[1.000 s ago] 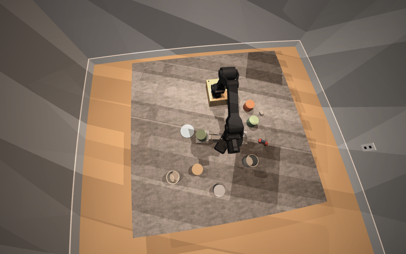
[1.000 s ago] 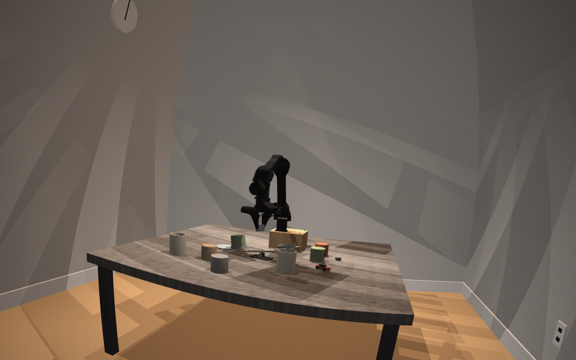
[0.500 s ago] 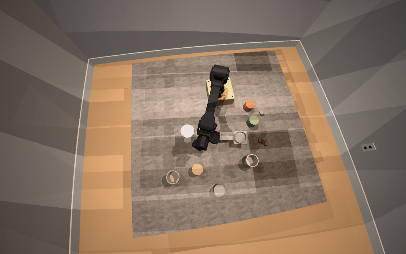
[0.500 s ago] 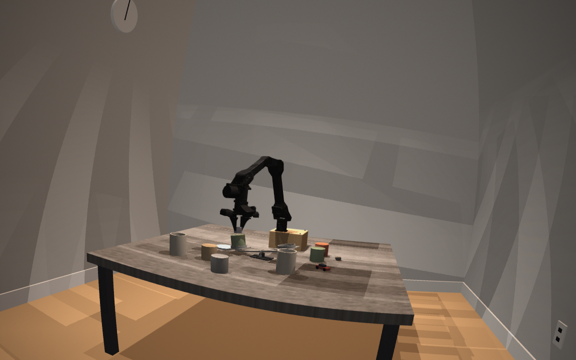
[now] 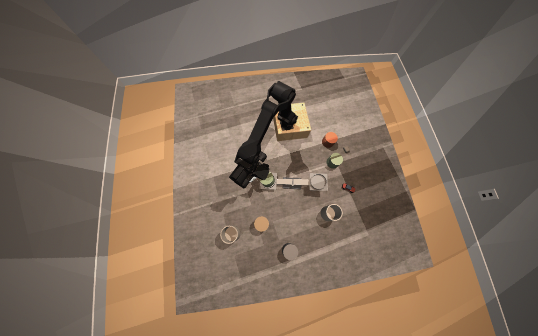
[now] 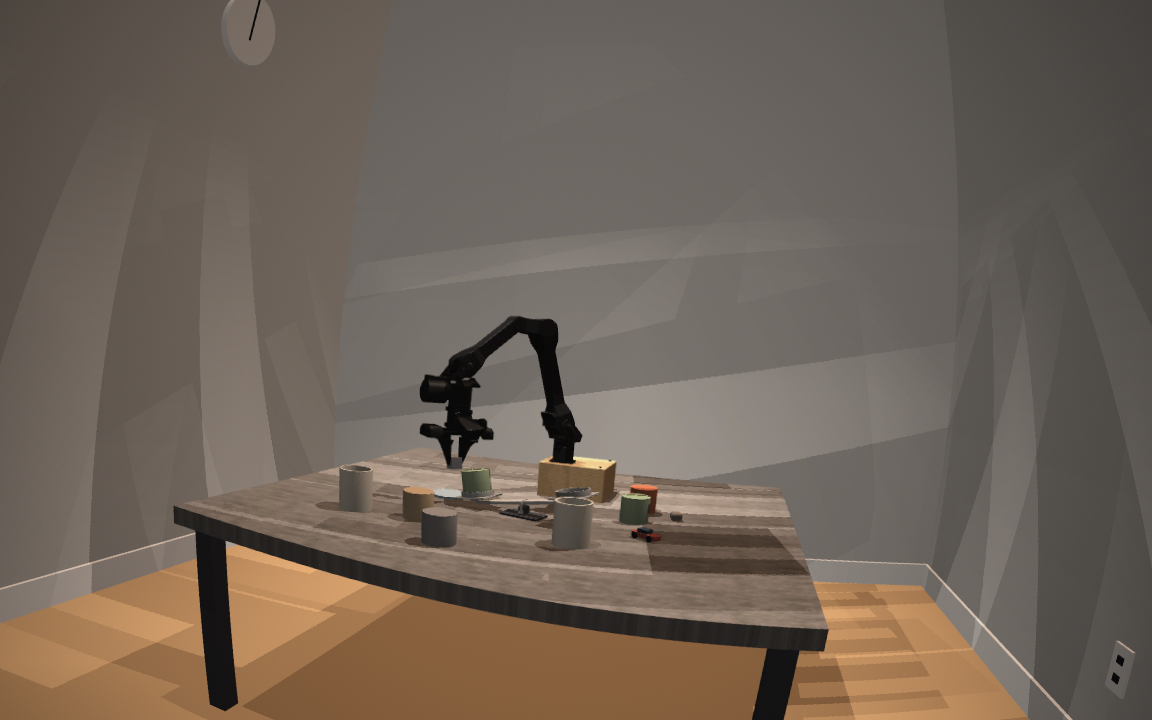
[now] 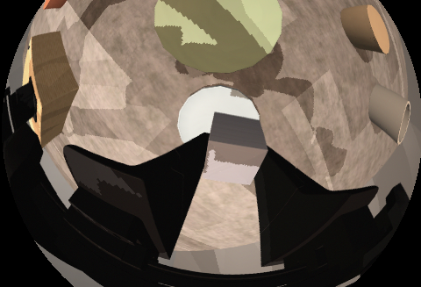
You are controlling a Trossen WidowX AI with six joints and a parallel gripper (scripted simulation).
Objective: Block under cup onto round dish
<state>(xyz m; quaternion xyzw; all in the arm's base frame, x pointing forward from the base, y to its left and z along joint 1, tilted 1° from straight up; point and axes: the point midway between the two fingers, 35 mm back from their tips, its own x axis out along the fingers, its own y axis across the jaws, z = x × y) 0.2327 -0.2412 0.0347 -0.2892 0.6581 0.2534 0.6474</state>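
The robot is a slender arm (image 5: 258,129) of matte black links joined by rounded, blocky joint housings, rising from a pale tan box-shaped base (image 5: 304,132), and ending in a black tool (image 7: 223,199) with two broad, wedge-shaped fingers tapering to narrow tips.
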